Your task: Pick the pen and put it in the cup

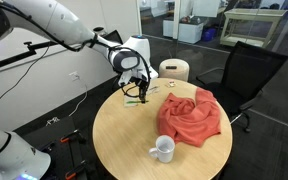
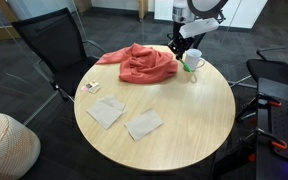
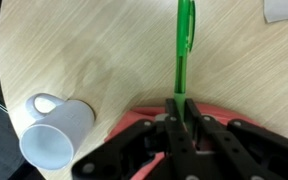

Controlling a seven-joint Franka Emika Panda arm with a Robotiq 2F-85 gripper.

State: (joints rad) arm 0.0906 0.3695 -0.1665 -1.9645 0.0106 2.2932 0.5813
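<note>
The pincer (image 3: 181,106) is clamped on the pen (image 3: 184,45). In the wrist view you can see the fingers pinching the pen's near end, while the rest of the green stick pokes straight out past them over the bare wood of the counter (image 3: 84,50). So the pen is off the counter, held up in the air and not in the cup.

The cup (image 3: 54,131) is off to the side of the pincer in that same view. It's empty with the mouth facing up, and it stands just beside the edge of the red cloth (image 3: 134,117). The cloth peeks out right under the fingers. A corner of white paper (image 3: 284,8) shows up at the far edge.

In an exterior view the pincer (image 2: 181,47) hangs above the counter close to the cup (image 2: 194,63), with the cloth (image 2: 139,63) bunched up next to it. Two sheets of paper (image 2: 106,112) lie flat nearer the camera, well apart from the cup. I can make out the pen there, though it's small.

In an exterior view from the opposite side, the cup (image 1: 164,150) sits near the front edge, with the cloth (image 1: 191,117) beside it and the pincer (image 1: 136,88) raised behind them.
</note>
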